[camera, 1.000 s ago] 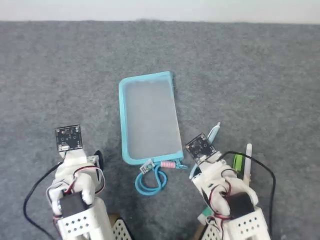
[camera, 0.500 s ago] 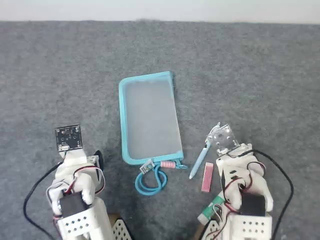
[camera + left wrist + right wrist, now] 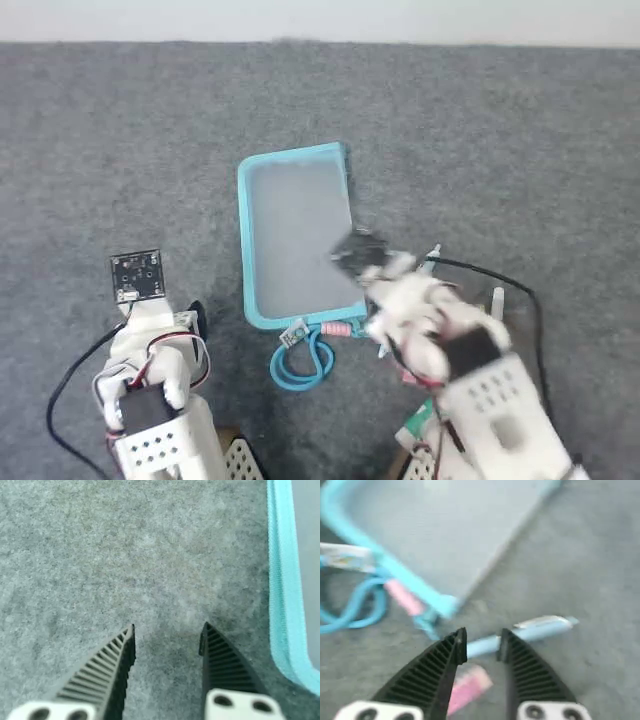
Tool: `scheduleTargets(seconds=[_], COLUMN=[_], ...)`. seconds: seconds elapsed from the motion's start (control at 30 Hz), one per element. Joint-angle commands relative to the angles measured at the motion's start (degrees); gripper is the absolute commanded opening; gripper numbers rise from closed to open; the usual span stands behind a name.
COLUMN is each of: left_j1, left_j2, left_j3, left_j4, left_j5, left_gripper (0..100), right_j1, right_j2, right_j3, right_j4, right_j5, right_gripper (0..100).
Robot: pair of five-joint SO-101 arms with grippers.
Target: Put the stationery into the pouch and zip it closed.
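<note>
High view: the blue pouch (image 3: 295, 235) lies mid-frame with its strap (image 3: 300, 365) below it. The blurred right arm (image 3: 440, 340) covers the pouch's lower right corner.

Left wrist: the left gripper (image 3: 167, 627) is half open and empty over carpet (image 3: 100, 555), with the pouch's edge beside it.

Right wrist: the right gripper (image 3: 482, 635) is slightly parted and empty. A blue pen (image 3: 540, 625) lies just beyond its tips, near a pink eraser (image 3: 470, 687).

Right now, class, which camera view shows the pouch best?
The high view: the pouch lies flat, nearly its whole teal border visible, an arm covering one corner. The left wrist view shows a strip of its teal edge; the right wrist view, one corner with the pink zip tab.
</note>
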Motion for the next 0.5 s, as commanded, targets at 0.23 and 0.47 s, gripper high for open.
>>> scheduleTargets(seconds=[0.23, 0.47], left_j1=[-0.18, -0.18], left_j2=[-1.14, -1.14], left_j3=[-0.4, -0.4], left_j4=[0.26, 0.26], left_j5=[0.53, 0.53], left_gripper=[20, 20], right_j1=[-6.55, -5.14], right_j2=[32.22, 43.12], right_j3=[-6.77, -15.3], right_j4=[-18.77, -20.62], right_j5=[-3.96, -5.71], right_gripper=[13.3, 13.3])
